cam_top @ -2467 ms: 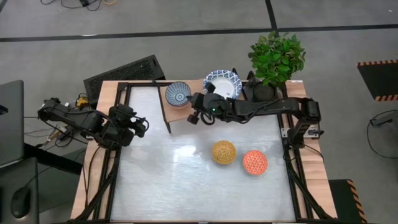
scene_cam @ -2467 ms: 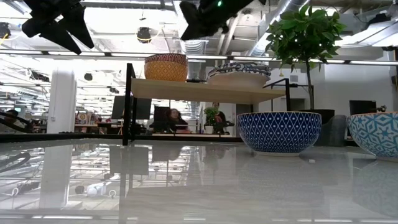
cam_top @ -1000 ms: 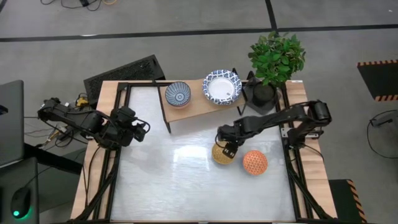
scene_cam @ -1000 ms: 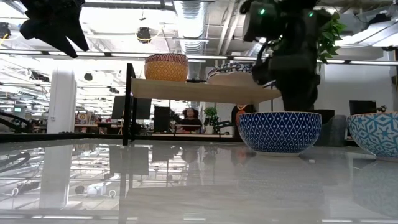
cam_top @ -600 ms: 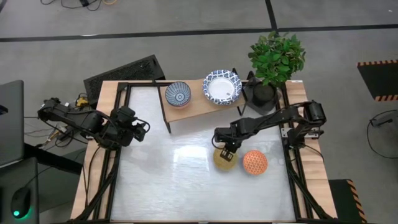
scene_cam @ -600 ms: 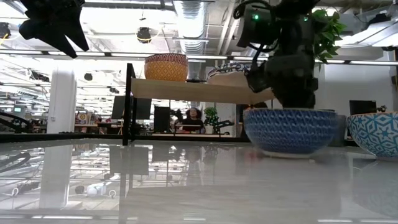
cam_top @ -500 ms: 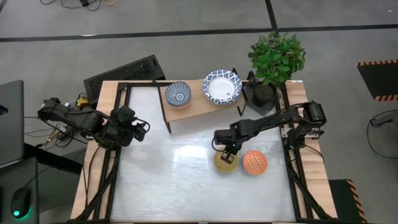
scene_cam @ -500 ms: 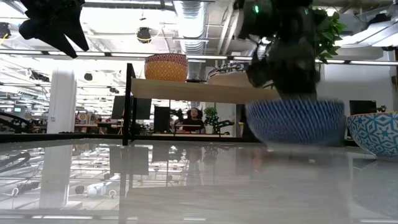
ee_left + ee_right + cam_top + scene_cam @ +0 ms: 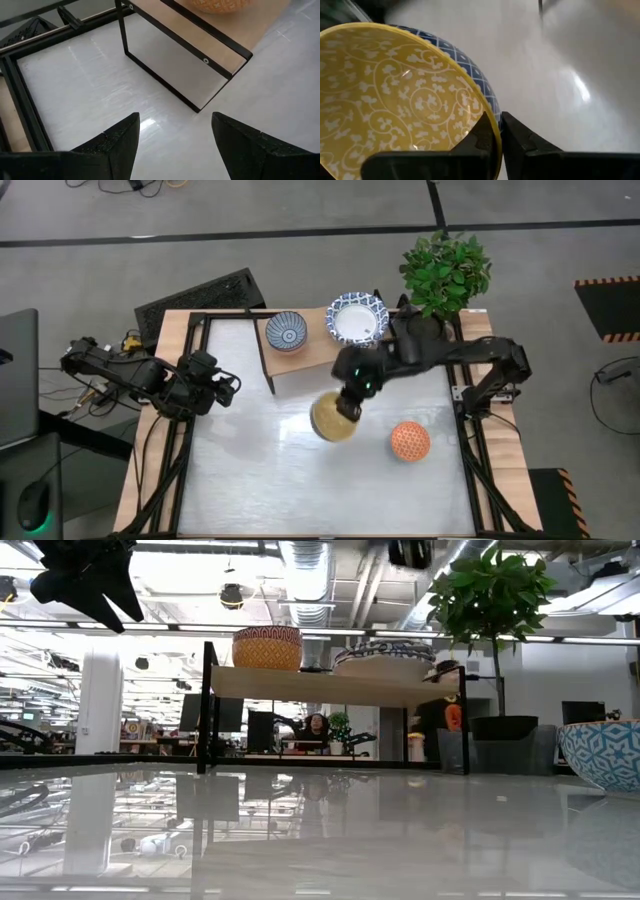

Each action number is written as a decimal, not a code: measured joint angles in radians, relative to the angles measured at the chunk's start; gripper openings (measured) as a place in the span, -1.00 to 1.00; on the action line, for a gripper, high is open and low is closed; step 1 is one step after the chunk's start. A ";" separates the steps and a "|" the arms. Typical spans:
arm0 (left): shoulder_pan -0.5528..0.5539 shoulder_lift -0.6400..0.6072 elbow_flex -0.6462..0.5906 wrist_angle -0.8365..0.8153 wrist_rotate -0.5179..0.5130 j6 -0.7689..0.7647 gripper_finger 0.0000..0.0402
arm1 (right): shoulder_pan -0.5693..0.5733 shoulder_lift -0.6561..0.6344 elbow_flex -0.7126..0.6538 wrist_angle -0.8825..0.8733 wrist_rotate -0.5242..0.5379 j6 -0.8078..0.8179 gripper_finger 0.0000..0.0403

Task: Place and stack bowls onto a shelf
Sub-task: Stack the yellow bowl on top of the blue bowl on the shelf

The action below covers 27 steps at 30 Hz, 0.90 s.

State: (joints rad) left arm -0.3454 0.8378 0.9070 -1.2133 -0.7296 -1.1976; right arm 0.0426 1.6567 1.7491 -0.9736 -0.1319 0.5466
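the right end effector [image 9: 345, 408] is clamped on the rim of the yellow-lined bowl [image 9: 333, 418], held above the table [image 9: 300, 480] in front of the shelf [image 9: 310, 360]. it should carry it level and release only once seated. the left end effector [image 9: 225, 383], fingers apart, waits at the table's left edge.

The low light-wood shelf with thin black legs [image 9: 305, 352] is set at the far edge of the white table [image 9: 250, 470]. On the shelf, a small blue-patterned bowl [image 9: 286, 330] is placed to the left and a wide white bowl with a blue patterned rim [image 9: 357, 318] to the right. A yellow-lined, blue-sided bowl [image 9: 333, 418] is held above the table in front of the shelf by the right gripper [image 9: 347, 408]. An orange-red bowl [image 9: 409, 440] is placed on the table in front of the shelf, to its right. A potted green plant [image 9: 443, 275] is set just right of the shelf. The left gripper [image 9: 226, 384] is held left of the shelf.
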 joint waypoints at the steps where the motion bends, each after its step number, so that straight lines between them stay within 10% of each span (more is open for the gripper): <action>1: 0.000 0.000 0.000 0.000 0.000 0.000 0.16 | -0.011 0.004 0.039 0.004 0.000 0.002 -0.81; 27: 0.000 0.000 0.000 0.000 0.009 -0.019 0.16 | -0.347 0.244 0.381 0.260 0.077 0.003 -0.81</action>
State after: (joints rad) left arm -0.3454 0.8379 0.9070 -1.2133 -0.7208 -1.2168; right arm -0.3049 1.9007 2.1299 -0.7132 -0.0547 0.5497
